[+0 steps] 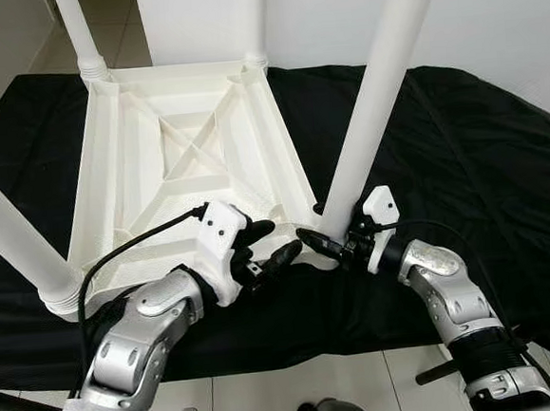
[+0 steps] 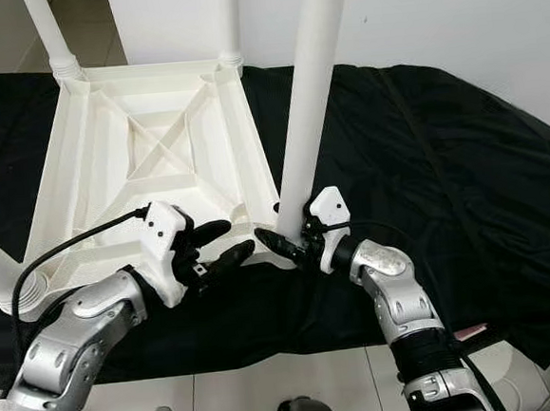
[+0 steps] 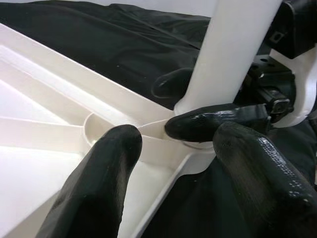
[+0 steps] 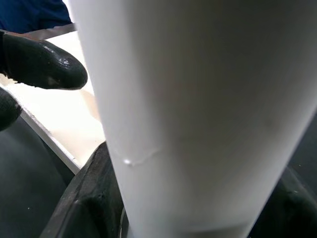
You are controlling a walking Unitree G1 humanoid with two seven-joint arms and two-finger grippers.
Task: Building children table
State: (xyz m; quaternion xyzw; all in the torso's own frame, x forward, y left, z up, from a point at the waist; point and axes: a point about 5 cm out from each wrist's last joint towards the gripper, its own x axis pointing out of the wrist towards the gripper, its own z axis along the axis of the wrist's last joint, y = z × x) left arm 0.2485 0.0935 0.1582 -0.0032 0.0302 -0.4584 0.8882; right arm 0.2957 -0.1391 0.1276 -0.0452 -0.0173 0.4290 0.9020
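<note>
1. Left eye view: a white plastic table (image 1: 190, 155) lies upside down on a black cloth (image 1: 480, 151), its ribbed underside facing up. Three legs already stand in its corners – two at the far corners, one at the near left.
2. A fourth leg (image 1: 380, 92) stands upright at the near right corner, with its foot at the corner socket (image 3: 195, 144).
3. The right gripper (image 1: 330, 243) is at the base of this leg. Its jaws are closed around the leg, one black finger on each side of the white tube; in the right wrist view the leg sits squarely between them.
4. The left gripper (image 1: 264, 249) is just beside the same corner, on the tabletop side. Its jaws are open and hold nothing – the two fingers (image 3: 99, 183) spread apart, with the table's corner rim between them and the leg base straight ahead.
5. The two grippers are close together, their fingertips almost meeting at the socket.
6. The floor (image 1: 271, 396) before the cloth is pale tile.
</note>
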